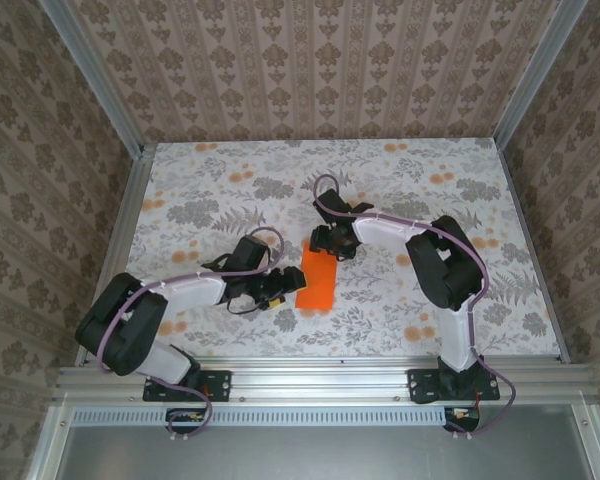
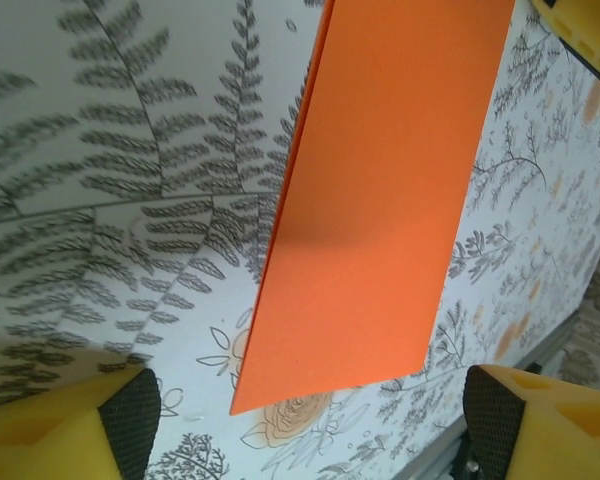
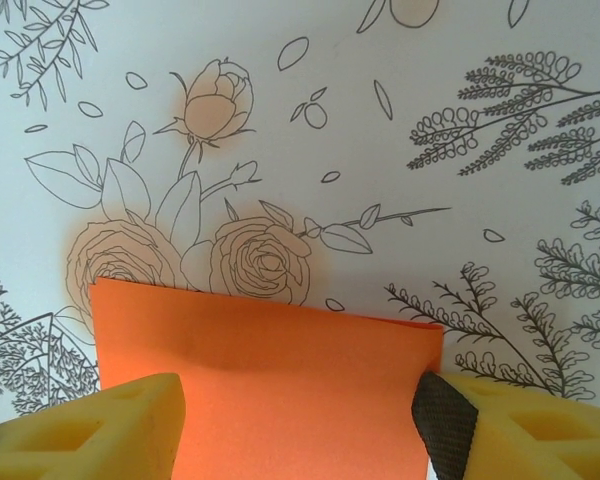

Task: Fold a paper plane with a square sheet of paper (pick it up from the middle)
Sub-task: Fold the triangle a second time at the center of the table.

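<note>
The square sheet of paper lies flat on the table, bright orange and folded in half into a long rectangle. A paper plane is out of view. My left gripper sits low beside the sheet's near left corner. Its fingers stand open, and in the left wrist view the sheet's near end lies just beyond the left gripper. My right gripper is at the far end. In the right wrist view the right gripper is open, one finger on each side of the sheet, close to its long edges.
The table carries a white cloth printed with grey ferns and pale orange flowers. Its metal front rail runs along the near edge. Patterned walls close in the back and both sides. A yellow finger of the right gripper shows past the sheet's far end.
</note>
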